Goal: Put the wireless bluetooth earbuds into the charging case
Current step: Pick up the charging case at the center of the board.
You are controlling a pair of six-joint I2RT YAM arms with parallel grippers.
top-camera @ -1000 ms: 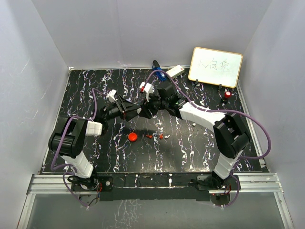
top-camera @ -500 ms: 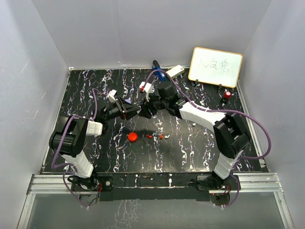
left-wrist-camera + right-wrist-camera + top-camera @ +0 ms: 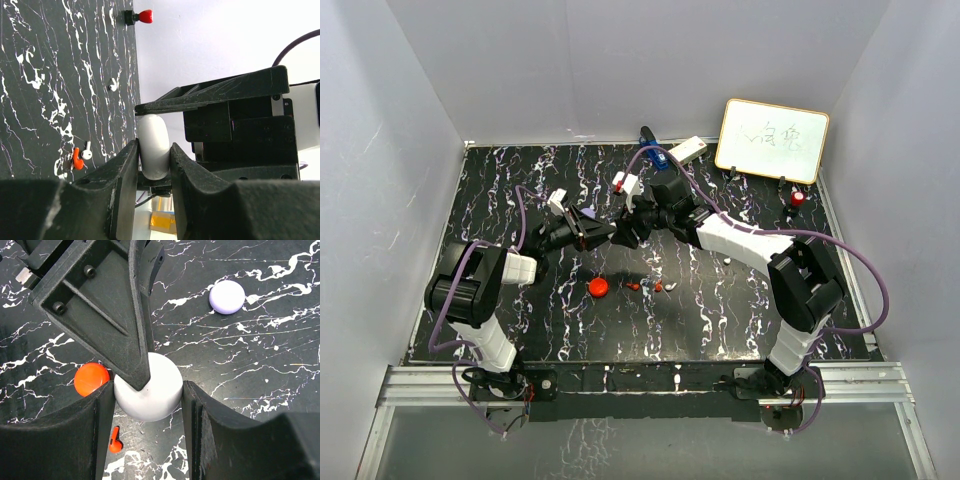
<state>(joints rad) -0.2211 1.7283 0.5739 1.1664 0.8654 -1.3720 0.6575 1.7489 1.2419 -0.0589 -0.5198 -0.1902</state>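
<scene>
A white round charging case is held above the black marbled table where the two arms meet. My left gripper is shut on its faces; it also shows in the left wrist view. My right gripper is shut on its rim from the other side. In the top view the left gripper and right gripper touch. A red earbud lies on the table below. More red and white earbuds lie right of a red round case. A purple round case lies apart.
A whiteboard stands at the back right, with a red-capped marker in front of it. A white box sits near the back wall. A lone white earbud lies under the right forearm.
The left wrist has shifted slightly. Both grippers stay together at the white case.
</scene>
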